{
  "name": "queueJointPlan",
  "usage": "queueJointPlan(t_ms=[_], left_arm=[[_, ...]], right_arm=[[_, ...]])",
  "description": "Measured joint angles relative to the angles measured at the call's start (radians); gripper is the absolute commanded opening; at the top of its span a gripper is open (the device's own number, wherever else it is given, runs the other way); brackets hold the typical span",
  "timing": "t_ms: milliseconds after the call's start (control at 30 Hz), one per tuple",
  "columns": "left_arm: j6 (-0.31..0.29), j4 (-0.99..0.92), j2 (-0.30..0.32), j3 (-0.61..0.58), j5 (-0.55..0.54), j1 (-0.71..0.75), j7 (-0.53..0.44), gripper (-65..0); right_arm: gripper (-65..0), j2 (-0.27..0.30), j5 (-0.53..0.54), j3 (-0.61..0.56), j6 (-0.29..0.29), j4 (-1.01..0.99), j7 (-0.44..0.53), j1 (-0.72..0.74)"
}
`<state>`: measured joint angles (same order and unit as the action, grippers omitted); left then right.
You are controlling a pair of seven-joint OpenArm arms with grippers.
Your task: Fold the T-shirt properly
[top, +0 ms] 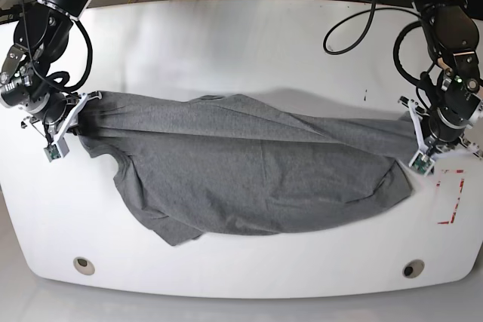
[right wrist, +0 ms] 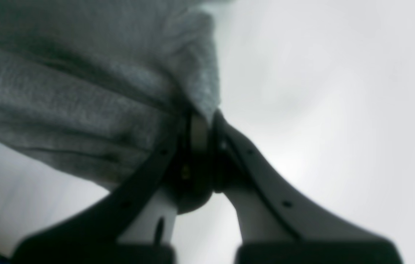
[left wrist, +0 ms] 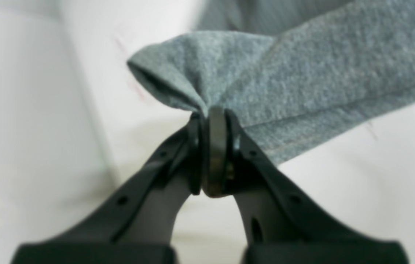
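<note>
Both claws pinch the shirt (top: 249, 164): left gripper (left wrist: 213, 121) at a hem corner, right gripper (right wrist: 202, 121) probably likewise. Mid-spread; next, lay it flat.

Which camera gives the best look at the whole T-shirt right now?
The base view. It shows the whole T-shirt stretched across the table between the two grippers. The left wrist view shows only a pinched bunch of cloth in the left gripper; the right wrist view shows a blurred fold in the right gripper.
</note>
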<state>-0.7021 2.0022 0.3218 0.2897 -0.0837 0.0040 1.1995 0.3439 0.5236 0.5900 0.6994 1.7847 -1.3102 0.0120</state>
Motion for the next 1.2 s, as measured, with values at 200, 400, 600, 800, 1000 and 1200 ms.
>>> queueJointPlan(t_ms=[200, 400, 600, 800, 1000, 1200], left_arm=[[-0.003, -0.002, -0.006, 0.064, -0.007, 0.200, -0.011, -65.0], [-0.003, -0.002, -0.052, 0.195, -0.017, 0.376, -0.019, -65.0], [-0.006, -0.002, -0.058, 0.291, -0.033, 0.454, -0.032, -65.0], [-0.006, -0.002, -0.077, 0.292, -0.016, 0.443, -0.068, -65.0], [-0.006, -0.002, -0.076, 0.315, -0.019, 0.401, -0.085, -65.0], [-0.006, -0.006, -0.079, 0.362, -0.021, 0.309, -0.072, -65.0]], right_arm=[[-65.0, -0.038, 0.015, 0.053, 0.000, 0.002, -0.010, -0.109], [-65.0, -0.090, 0.019, 0.094, 0.000, 0.000, -0.013, -0.196], [-65.0, -0.130, 0.035, 0.145, 0.000, 0.054, -0.011, -0.264], [-65.0, -0.160, 0.024, 0.149, 0.000, 0.088, -0.015, -0.291], [-65.0, -0.167, 0.024, 0.149, 0.000, 0.103, -0.015, -0.314], [-65.0, -0.181, 0.031, 0.149, 0.000, 0.103, -0.013, -0.270]])
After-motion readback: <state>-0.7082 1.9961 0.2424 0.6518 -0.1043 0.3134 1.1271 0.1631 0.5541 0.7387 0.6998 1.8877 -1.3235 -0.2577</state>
